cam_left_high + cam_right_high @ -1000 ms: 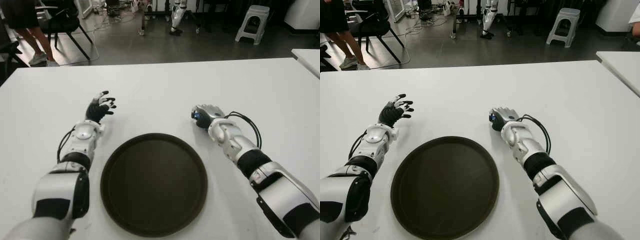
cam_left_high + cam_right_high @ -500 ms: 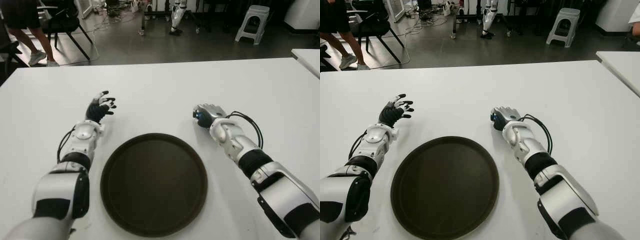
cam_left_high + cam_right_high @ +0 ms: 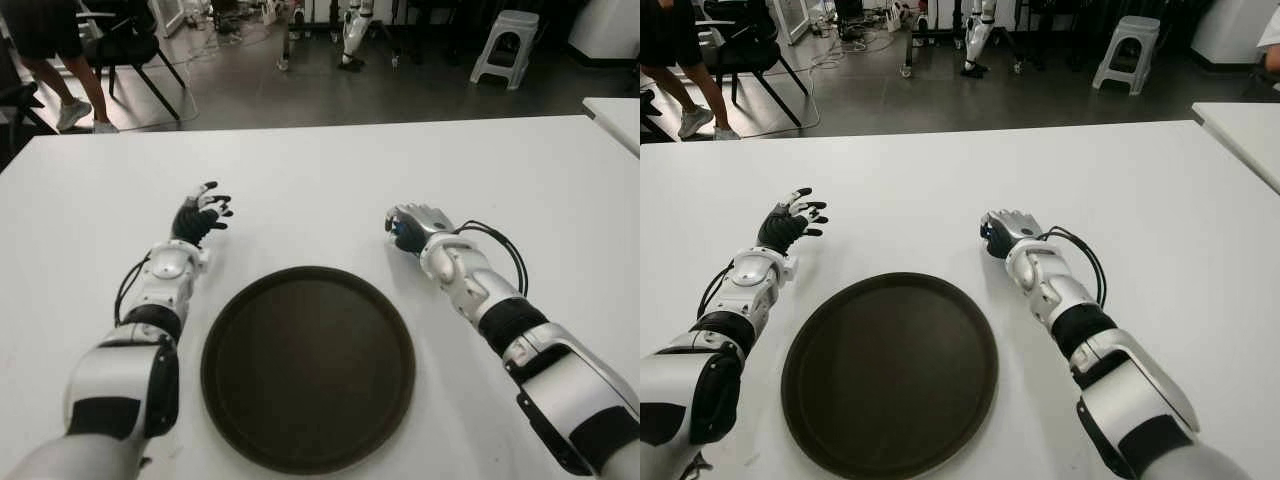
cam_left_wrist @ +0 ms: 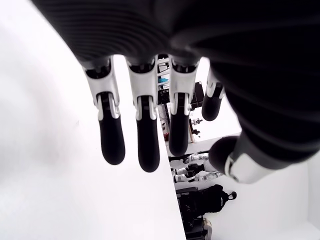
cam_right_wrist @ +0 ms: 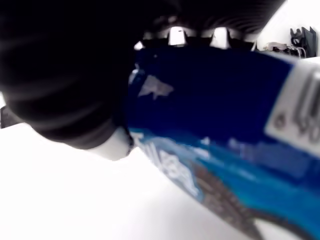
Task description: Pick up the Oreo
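A blue Oreo packet [image 5: 225, 130] fills the right wrist view, pressed into the palm of my right hand [image 3: 412, 226] with the fingers curled over it. In the eye views only a sliver of blue Oreo packet [image 3: 398, 232] peeks out under that hand, just past the right rim of the tray on the white table [image 3: 330, 180]. My left hand [image 3: 200, 213] shows left of the tray with fingers spread and holds nothing; the left wrist view shows its fingers [image 4: 142, 135] extended above bare table.
A round dark brown tray [image 3: 308, 365] lies between the two arms near the front edge. Beyond the table's far edge are a chair [image 3: 130, 45], a white stool [image 3: 505, 40] and a person's legs [image 3: 60, 75]. Another white table's corner [image 3: 615, 115] shows at right.
My right hand with the Oreo packet has shifted slightly up and away from the tray. The left hand has stayed still.
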Robot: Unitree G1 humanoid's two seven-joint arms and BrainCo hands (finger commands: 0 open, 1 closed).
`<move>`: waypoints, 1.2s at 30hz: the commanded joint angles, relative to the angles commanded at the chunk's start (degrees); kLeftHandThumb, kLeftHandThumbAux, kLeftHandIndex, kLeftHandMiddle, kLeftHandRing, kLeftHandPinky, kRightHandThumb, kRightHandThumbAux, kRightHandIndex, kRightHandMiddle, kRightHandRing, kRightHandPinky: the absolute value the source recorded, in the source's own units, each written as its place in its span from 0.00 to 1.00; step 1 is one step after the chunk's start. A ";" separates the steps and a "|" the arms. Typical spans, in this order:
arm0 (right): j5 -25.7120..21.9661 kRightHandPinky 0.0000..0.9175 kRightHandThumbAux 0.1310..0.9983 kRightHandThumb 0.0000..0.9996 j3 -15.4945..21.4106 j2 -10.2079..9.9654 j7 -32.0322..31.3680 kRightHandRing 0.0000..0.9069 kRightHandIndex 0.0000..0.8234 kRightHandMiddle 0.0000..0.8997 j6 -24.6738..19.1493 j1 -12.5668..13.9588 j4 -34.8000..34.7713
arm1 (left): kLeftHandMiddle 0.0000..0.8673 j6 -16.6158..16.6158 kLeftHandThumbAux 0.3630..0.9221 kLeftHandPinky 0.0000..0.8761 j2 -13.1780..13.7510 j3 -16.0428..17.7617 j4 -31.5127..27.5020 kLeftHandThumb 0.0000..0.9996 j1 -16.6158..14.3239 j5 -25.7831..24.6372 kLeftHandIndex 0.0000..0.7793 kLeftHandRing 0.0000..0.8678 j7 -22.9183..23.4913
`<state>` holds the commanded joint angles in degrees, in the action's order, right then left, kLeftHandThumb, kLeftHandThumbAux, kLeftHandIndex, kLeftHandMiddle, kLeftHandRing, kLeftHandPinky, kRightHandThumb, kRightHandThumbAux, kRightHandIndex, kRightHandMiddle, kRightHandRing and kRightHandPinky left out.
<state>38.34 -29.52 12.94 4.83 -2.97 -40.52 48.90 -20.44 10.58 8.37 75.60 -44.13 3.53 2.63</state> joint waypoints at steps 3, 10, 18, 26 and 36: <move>0.09 0.60 0.70 0.69 0.31 0.19 0.53 0.63 0.51 0.64 0.16 0.40 -1.22 | 0.32 0.00 0.46 0.45 -0.05 0.06 -0.01 0.41 -0.02 -0.06 0.16 0.38 -0.06; 0.52 0.59 0.70 0.69 0.96 0.76 1.97 0.62 0.51 0.63 0.73 1.77 -4.83 | 0.31 -0.07 0.46 0.44 -0.12 0.10 -0.01 0.42 0.00 -0.06 0.16 0.38 -0.16; 0.74 0.63 0.70 0.69 1.19 1.29 1.88 0.66 0.51 0.67 0.72 2.76 -7.58 | 0.31 -0.16 0.45 0.46 -0.16 0.26 0.02 0.44 -0.02 -0.24 0.17 0.38 0.27; 1.09 0.66 0.70 0.69 1.04 1.71 1.06 0.69 0.51 0.70 0.08 3.00 -9.09 | 0.32 -0.02 0.45 0.46 -0.23 0.35 0.06 0.43 -0.04 -0.25 0.19 0.39 0.49; 1.24 0.68 0.70 0.69 1.21 2.19 1.14 0.71 0.51 0.72 -0.37 3.68 -11.55 | 0.31 0.17 0.46 0.45 -0.49 0.74 0.09 0.43 -0.11 -0.37 0.17 0.38 -0.02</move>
<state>39.58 -28.31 15.14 5.97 -3.34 -36.83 37.35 -20.26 10.09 9.12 75.70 -44.23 3.15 2.61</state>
